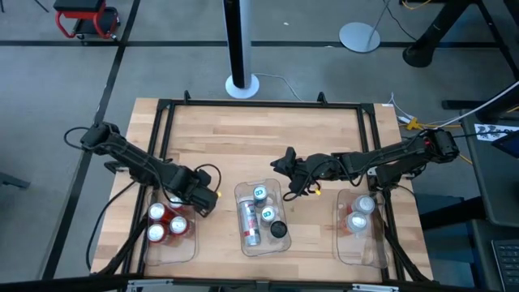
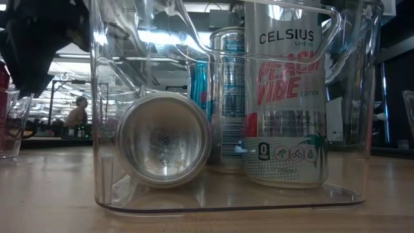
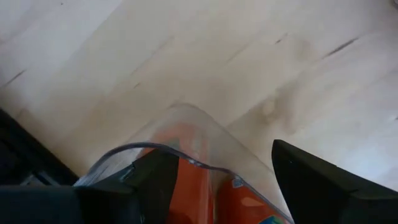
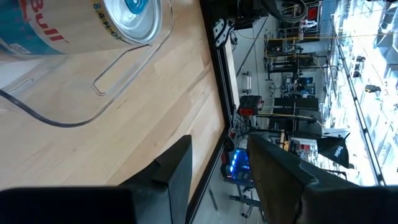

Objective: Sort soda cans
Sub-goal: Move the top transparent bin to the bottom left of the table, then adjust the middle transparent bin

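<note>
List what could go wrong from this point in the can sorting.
1. The left claw hangs open at the left bin's back rim, over the red cans; lowering could catch the wall and shove the bin.
2. The right claw is empty beside the middle bin. One can there lies sideways and may roll when grasped.

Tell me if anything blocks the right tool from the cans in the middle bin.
Nothing visible does from above. The right tool hangs empty just beyond the middle bin, with only bare table and the bin's clear back wall between it and the cans.
</note>
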`<act>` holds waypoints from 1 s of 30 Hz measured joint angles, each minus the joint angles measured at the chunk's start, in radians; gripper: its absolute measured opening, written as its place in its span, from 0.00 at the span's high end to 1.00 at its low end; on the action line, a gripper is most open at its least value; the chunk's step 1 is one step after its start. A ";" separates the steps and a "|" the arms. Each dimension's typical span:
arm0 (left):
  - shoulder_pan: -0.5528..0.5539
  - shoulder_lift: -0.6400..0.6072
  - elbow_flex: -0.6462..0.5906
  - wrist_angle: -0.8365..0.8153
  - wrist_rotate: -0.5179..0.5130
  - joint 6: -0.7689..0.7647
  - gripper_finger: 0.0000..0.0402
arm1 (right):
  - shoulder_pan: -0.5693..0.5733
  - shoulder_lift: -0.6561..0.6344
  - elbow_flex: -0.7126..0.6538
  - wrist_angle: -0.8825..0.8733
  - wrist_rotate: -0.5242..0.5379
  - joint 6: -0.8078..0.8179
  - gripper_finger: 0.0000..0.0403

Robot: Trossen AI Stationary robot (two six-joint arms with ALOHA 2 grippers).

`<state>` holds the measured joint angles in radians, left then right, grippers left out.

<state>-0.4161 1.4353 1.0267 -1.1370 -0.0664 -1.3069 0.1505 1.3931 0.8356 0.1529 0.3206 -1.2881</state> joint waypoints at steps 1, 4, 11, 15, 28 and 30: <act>-0.001 0.000 0.000 0.004 -0.001 0.005 0.39 | 0.000 0.000 0.000 0.001 0.000 0.000 0.62; -0.001 0.000 0.000 0.024 -0.010 0.040 0.39 | 0.000 0.000 0.000 0.001 0.000 0.000 0.62; -0.012 0.000 0.000 0.050 -0.063 0.115 0.39 | 0.000 0.000 0.000 0.000 0.000 0.000 0.62; -0.030 0.000 0.000 0.118 -0.067 0.172 0.39 | 0.000 0.000 0.000 0.000 0.000 0.000 0.62; -0.071 -0.002 0.000 0.129 -0.065 0.212 0.39 | 0.000 0.000 0.000 0.000 0.000 0.000 0.62; -0.070 -0.008 0.000 0.120 -0.052 0.207 0.39 | 0.000 0.000 0.000 0.000 0.000 0.000 0.62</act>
<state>-0.4861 1.4270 1.0271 -1.0170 -0.1181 -1.1001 0.1502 1.3933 0.8360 0.1532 0.3206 -1.2881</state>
